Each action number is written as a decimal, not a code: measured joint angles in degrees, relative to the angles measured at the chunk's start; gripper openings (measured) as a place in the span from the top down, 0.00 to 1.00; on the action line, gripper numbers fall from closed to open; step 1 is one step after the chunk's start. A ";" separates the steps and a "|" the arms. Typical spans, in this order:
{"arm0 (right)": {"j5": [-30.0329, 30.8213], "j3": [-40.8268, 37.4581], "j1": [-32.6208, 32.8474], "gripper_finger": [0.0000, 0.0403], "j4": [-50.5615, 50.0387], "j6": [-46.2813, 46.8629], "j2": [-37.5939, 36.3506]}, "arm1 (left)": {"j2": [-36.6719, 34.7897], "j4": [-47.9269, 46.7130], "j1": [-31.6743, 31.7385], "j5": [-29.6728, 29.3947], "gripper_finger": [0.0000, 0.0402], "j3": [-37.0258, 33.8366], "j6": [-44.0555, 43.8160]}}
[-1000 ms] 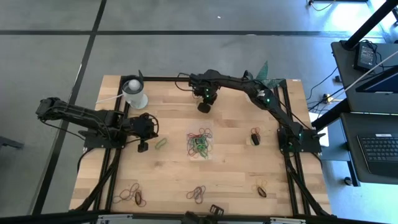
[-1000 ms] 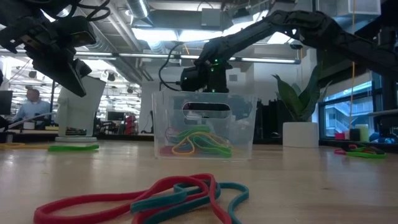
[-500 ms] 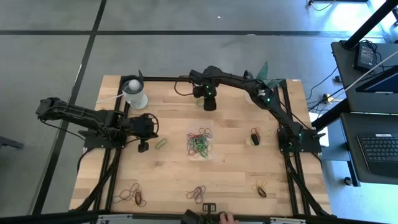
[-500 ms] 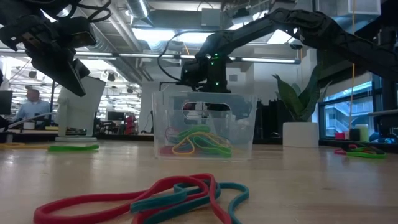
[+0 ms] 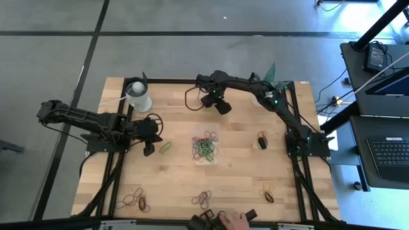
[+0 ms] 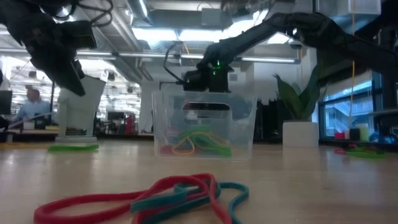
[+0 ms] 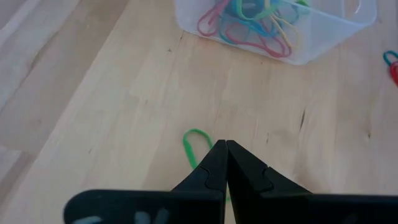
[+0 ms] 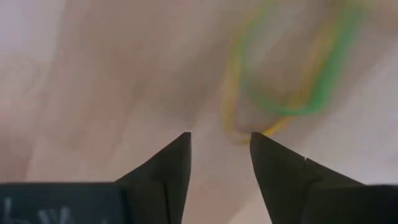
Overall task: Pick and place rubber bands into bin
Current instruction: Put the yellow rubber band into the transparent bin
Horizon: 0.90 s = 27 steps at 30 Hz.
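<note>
The clear bin [image 5: 217, 135] stands mid-table with several coloured rubber bands [image 5: 205, 147] lying in it. My right gripper [image 5: 222, 108] points down at the table beyond the bin's far side. It is open, and a green and a yellow rubber band [image 8: 283, 93] lie flat on the wood just ahead of its fingertips [image 8: 219, 140]. My left gripper [image 5: 149, 151] hangs shut above the table, left of the bin. A single green band [image 7: 194, 144] lies flat on the wood below its tips [image 7: 226, 146]. In the low view the right gripper [image 6: 205, 112] shows behind the bin [image 6: 242, 118].
More loose bands lie near the front edge [image 5: 137, 199] [image 5: 203, 199] [image 5: 268, 195], and a dark clump [image 5: 262, 141] lies right of the bin. A white cup [image 5: 138, 96] stands far left and a plant [image 5: 275, 76] far right. A person's hand [image 5: 238, 222] shows at the near edge.
My right gripper has rolled about its downward-pointing axis and shifted a little toward the table's right edge, staying low over the wood. My left gripper has rolled slightly in place. A person's hand has come in at the near edge.
</note>
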 joint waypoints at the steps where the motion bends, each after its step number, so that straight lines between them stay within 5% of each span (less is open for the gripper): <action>1: 0.61 -0.19 0.13 0.61 0.66 -0.40 0.00 | 0.00 0.00 0.00 0.00 1.00 0.00 -0.30; 17: 0.85 -0.33 1.72 0.98 1.68 -2.31 -0.33 | 0.02 0.22 0.00 -0.07 1.00 0.02 4.21; 27: 3.91 -0.22 1.76 1.00 -4.29 3.00 -0.33 | 0.02 0.20 0.00 0.04 1.00 0.02 8.98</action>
